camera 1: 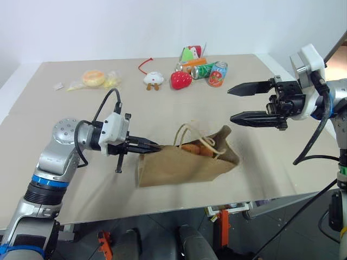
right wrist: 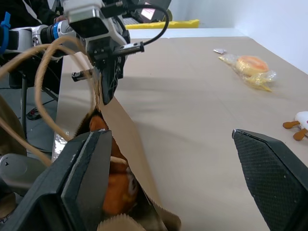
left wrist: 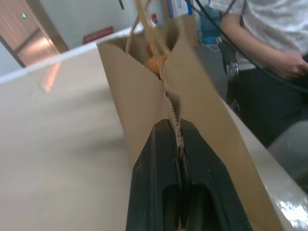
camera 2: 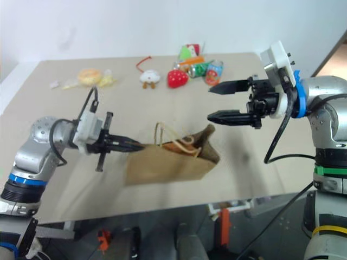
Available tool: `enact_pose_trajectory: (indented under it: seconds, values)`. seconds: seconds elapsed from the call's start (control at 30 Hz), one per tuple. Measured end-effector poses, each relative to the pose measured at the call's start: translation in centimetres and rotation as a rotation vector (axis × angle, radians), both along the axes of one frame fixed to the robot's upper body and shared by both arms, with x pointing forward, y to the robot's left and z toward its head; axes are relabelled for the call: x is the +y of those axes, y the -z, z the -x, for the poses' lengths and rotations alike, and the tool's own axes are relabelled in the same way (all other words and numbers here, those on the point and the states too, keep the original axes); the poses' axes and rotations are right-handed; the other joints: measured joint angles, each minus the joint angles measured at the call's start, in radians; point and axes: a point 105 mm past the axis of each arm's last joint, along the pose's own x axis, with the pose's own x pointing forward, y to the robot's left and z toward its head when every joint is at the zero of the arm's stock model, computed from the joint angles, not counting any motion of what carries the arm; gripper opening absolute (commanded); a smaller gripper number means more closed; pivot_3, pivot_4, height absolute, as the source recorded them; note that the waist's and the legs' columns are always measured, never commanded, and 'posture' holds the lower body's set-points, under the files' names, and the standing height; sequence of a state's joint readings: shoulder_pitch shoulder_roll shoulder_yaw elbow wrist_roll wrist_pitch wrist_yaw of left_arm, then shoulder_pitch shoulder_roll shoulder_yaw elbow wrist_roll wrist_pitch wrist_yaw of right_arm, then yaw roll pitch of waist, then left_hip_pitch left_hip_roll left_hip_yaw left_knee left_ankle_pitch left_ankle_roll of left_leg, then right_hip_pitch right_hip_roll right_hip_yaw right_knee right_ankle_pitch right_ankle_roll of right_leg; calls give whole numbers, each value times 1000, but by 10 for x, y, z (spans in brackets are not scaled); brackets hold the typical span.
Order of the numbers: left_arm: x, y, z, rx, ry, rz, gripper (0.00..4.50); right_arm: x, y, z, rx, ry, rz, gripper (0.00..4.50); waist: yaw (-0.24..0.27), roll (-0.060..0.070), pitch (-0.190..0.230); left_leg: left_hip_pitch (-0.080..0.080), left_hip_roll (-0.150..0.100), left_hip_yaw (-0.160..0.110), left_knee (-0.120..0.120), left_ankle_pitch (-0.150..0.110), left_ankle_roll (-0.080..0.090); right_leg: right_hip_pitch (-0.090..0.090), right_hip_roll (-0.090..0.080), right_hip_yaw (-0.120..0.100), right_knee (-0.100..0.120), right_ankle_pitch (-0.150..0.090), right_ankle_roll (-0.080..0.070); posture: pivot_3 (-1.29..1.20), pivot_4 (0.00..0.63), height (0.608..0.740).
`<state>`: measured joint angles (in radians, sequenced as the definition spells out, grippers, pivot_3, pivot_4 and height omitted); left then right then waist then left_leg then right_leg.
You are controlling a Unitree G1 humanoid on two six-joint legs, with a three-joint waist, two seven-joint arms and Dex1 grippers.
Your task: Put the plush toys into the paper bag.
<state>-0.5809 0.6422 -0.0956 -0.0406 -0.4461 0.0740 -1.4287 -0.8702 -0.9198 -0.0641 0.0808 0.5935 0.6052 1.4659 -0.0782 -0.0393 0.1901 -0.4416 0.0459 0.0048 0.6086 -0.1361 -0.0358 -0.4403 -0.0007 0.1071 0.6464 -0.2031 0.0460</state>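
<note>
I find the left pincer (camera 1: 145,146) clamped on the top rim of the paper bag (camera 1: 179,165), which stands upright at the lower centre of the left eye view, mouth upward; the left wrist view confirms the black fingers (left wrist: 159,168) pressed together on the folded paper seam. The right pincer (camera 1: 234,103) stands wide apart and empty, hanging above and to the right of the bag mouth. An orange-brown plush toy (right wrist: 115,185) sits inside the bag, under the looped handles (camera 1: 187,132); I cannot tell whether both toys are in there. My judgement: the placing step looks near done, and I should keep the left clamp steady so the bag does not slide, and look into the mouth before releasing. Edges: the bag lies near the counter (camera 1: 65,114) front edge at the bottom of the frame, so any tug toward me risks tipping it off. Open room is good at mid-frame between the bag and the upper row, where the white plush (camera 1: 153,79), red strawberry toy (camera 1: 180,80), cans (camera 1: 217,73) and wrapped bun (camera 1: 94,78) lie well apart from the bag. A person (left wrist: 269,43) stands beside the counter's far side in the left wrist view.
</note>
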Motion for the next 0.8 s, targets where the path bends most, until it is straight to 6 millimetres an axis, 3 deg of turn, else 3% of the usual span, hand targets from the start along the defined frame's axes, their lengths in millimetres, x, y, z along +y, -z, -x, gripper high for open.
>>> enact_pose_trajectory:
  seconds: [0.07, 0.13, 0.17, 0.23, 0.3, 0.37, 0.43, 0.6, 0.67, 0.8]
  values:
    - [1, 5, -1, -6, 5, -24, 0, 2, 3, 0, 7, -7, 11, 4334, 0, 0, 0, 0, 0, 0, 0, 0, 0, 0, 0, 0, 0, 0, 0, 0, 150, 740]
    - [4, 5, -2, 14, -6, -29, 981, 3, 3, 1, 5, -11, 16, 4500, 0, 0, 0, 0, 0, 0, 0, 0, 0, 0, 0, 0, 0, 0, 0, 0, 150, 740]
    - [6, 4, -3, 39, -21, -23, 1195, 4, 3, 1, 3, -12, 17, 4500, 0, 0, 0, 0, 0, 0, 0, 0, 0, 0, 0, 0, 0, 0, 0, 0, 150, 740]
    - [9, -9, -6, 143, -65, 64, 1591, 4, 4, 1, -1, -10, 19, 4500, 0, 0, 0, 0, 0, 0, 0, 0, 0, 0, 0, 0, 0, 0, 0, 0, 150, 740]
    - [14, -34, -4, 187, -107, 123, 2453, 2, 6, -2, 0, 2, 21, 4500, 0, -1, 1, -1, 1, 0, 0, 0, 0, -1, 0, -1, 0, 0, 0, 0, 150, 740]
    - [18, -51, 0, 185, -128, 159, 2957, 0, 9, -5, 6, 15, 18, 4500, -1, -1, 1, -1, 1, 0, 0, 0, 0, -1, 0, -1, 0, 0, 0, 0, 150, 740]
    - [20, -60, 4, 187, -153, 181, 3738, -2, 10, -7, 7, 25, 16, 4500, -1, -1, 1, -1, 1, 0, 0, 0, 0, -1, 0, -1, 0, 0, 0, 0, 150, 740]
    - [30, -52, 2, 197, -286, 189, 3847, -5, 15, -14, 17, 46, 7, 4500, -2, -1, 1, 0, 1, 0, 0, 0, 1, -1, 0, -1, 1, 0, 0, 0, 150, 740]
    - [55, -30, -22, 166, -503, 164, 3847, -8, 21, -24, 30, 68, -11, 4500, -2, -1, 1, 2, 1, 1, 0, 0, 1, 0, 0, -1, 1, 0, 0, 0, 150, 740]
    - [76, -15, -38, 128, -656, 124, 3847, -9, 24, -31, 24, 82, -16, 4500, -2, -1, 1, 2, 1, 2, 0, 0, 1, 0, 0, -1, 1, 0, 0, 0, 150, 740]
